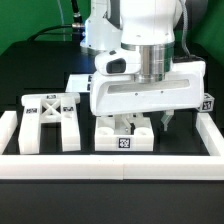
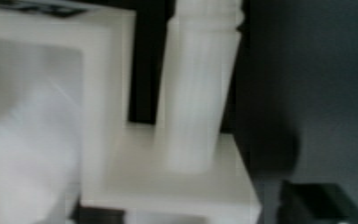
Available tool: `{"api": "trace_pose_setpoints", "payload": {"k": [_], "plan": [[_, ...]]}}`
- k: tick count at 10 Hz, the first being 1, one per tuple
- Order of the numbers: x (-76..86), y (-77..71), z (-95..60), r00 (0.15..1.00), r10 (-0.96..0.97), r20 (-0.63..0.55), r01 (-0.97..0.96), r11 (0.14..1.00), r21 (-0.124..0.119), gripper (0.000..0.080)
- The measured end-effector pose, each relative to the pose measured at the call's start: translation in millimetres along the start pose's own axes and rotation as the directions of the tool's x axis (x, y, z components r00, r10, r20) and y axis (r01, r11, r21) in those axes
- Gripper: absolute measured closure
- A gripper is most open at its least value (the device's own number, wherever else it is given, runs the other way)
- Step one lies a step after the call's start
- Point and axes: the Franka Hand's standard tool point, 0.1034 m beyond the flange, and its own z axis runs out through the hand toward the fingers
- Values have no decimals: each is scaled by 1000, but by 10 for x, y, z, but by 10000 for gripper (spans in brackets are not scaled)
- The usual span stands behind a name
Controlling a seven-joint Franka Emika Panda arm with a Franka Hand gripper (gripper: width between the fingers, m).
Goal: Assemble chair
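My gripper [image 1: 138, 122] is low over a white seat slab [image 1: 125, 140] with a tag on its front, near the front rail. In the wrist view a round white post [image 2: 202, 80] stands upright on a white chair block [image 2: 158, 165], blurred and very close. My dark fingers [image 2: 327, 200] show on either side of the block's lower end. A dark gap lies between the block and one finger, so the gripper [image 2: 211, 210] looks open around it. The X-braced frame [image 1: 50, 120] stands at the exterior view's left, apart from the gripper.
Long white border rails run along the front [image 1: 110, 165], the left [image 1: 8, 130] and the right [image 1: 212, 135]. Another white tagged part [image 1: 205, 100] sits at the back right, and a flat white piece [image 1: 80, 85] lies behind the arm.
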Motion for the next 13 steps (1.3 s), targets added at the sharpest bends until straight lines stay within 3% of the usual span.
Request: {"api": "trace_pose_setpoints", "payload": {"k": [1,2,3,9,13], "plan": [[0,-2,0,1000,-2,0,2,1000,0,546],[0,-4,0,1000,-4,0,4,1000,0,681],[0,-5,0,1000,-5,0,5,1000,0,766],[1,-8,0,1000,-7,0,7,1000,1,766],[39,-319,3,1000,9,-3,-9,1000,12,765]]}}
